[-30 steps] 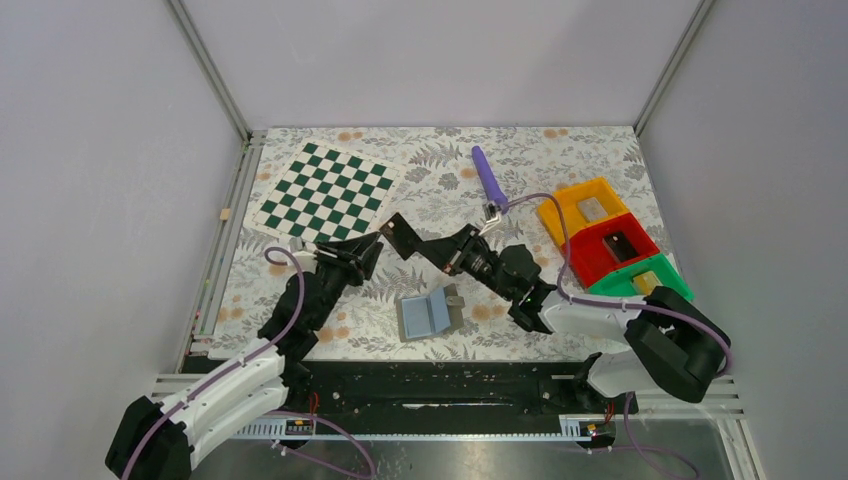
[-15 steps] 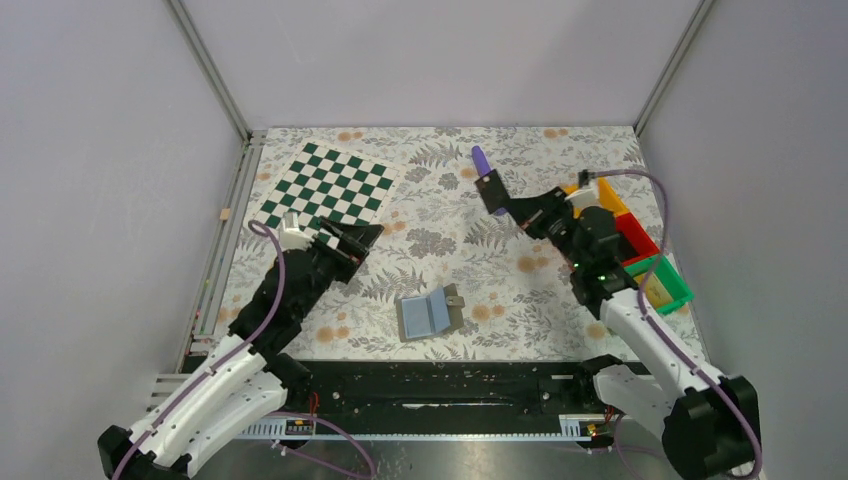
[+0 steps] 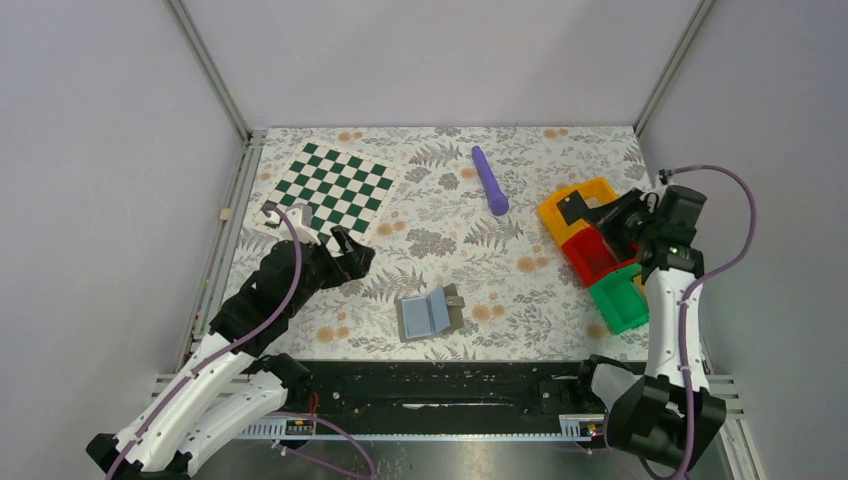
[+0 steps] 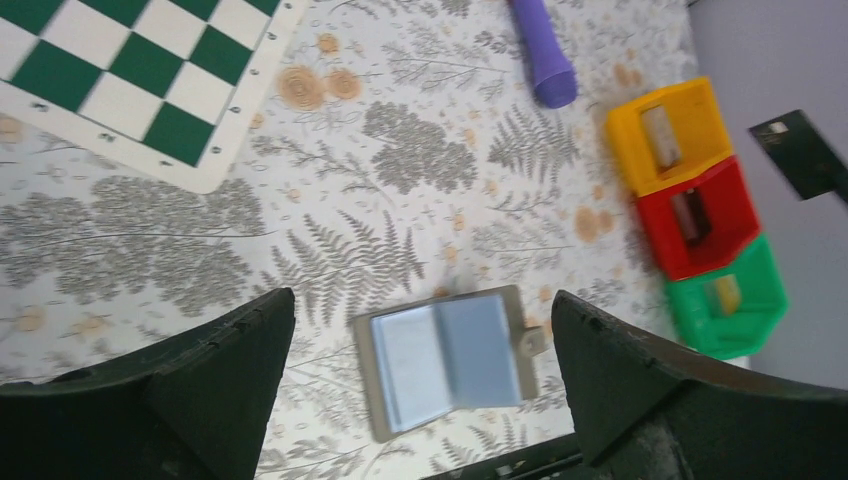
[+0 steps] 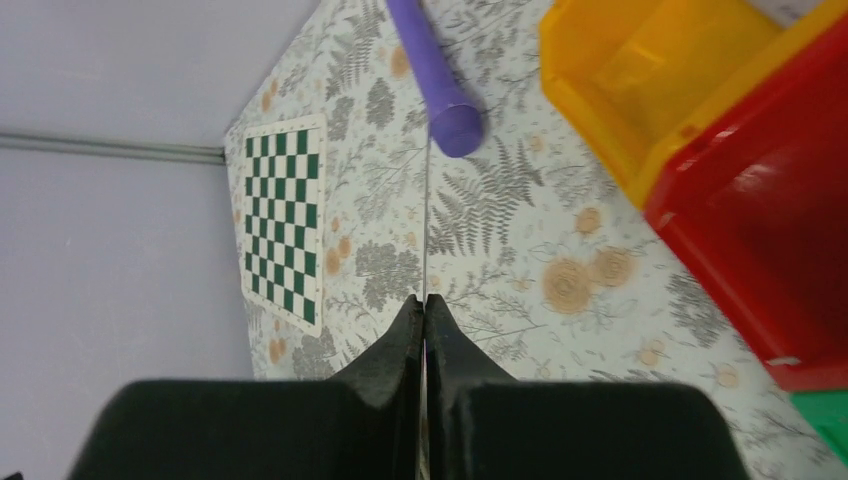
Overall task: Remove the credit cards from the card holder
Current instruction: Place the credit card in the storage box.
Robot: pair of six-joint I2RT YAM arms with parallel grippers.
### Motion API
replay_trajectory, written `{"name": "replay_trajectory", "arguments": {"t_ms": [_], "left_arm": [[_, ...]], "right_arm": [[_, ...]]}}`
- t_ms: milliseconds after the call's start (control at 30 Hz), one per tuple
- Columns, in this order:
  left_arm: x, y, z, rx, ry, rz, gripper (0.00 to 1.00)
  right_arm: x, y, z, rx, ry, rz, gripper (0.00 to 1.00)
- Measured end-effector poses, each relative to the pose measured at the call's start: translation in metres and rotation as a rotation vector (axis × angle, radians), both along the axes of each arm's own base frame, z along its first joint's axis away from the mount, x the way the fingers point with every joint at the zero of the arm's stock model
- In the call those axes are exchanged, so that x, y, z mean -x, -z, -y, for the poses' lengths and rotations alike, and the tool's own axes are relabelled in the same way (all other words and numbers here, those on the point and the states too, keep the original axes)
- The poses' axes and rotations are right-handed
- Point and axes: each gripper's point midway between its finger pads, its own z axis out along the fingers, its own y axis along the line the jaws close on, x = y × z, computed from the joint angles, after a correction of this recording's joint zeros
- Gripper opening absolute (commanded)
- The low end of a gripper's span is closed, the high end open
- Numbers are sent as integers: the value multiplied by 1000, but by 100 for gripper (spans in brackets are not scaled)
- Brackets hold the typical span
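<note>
The card holder (image 3: 430, 315) lies open on the floral mat, grey with light blue inner faces, and its visible faces show no card. In the left wrist view the card holder (image 4: 445, 360) sits below and between my wide-open left gripper (image 4: 422, 297), untouched. From the top view the left gripper (image 3: 352, 248) hovers left of it, near the chessboard. My right gripper (image 3: 598, 215) is shut on a dark credit card (image 3: 572, 207), held above the yellow bin (image 3: 590, 188). The right wrist view shows that credit card (image 5: 427, 200) edge-on, as a thin line rising from the shut right gripper (image 5: 425, 300).
Yellow, red (image 3: 590, 255) and green (image 3: 615, 300) bins stand in a row at the right, each with a small item inside. A purple cylinder (image 3: 489, 180) lies at the back centre. A green chessboard (image 3: 330, 190) lies at the back left.
My left gripper opened, let go of the dark card and drew back left. My right arm swung from the centre to the right, carrying the card over the yellow bin.
</note>
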Motion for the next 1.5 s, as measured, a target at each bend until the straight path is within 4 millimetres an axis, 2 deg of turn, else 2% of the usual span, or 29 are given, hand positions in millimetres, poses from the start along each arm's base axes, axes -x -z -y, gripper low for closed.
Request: {"name": "replay_trajectory", "arguments": {"t_ms": [133, 267, 400, 633, 800, 1067, 1500], "left_arm": [[6, 3, -12, -82, 12, 26, 99], [8, 5, -21, -138, 7, 36, 99], [7, 16, -24, -178, 1, 2, 99], [8, 41, -26, -255, 11, -95, 99], [10, 45, -27, -266, 12, -110, 99], [11, 46, -28, -272, 11, -115, 99], [7, 59, -29, -316, 5, -161, 99]], "right_arm": [[6, 7, 24, 7, 24, -78, 0], [10, 28, 36, 20, 16, -191, 0], [24, 45, 49, 24, 54, -280, 0], [41, 46, 93, 49, 164, -342, 0], [43, 58, 107, 39, 184, -399, 0], [28, 82, 118, -13, 170, -474, 0], [-6, 93, 147, -4, 144, -491, 0]]}}
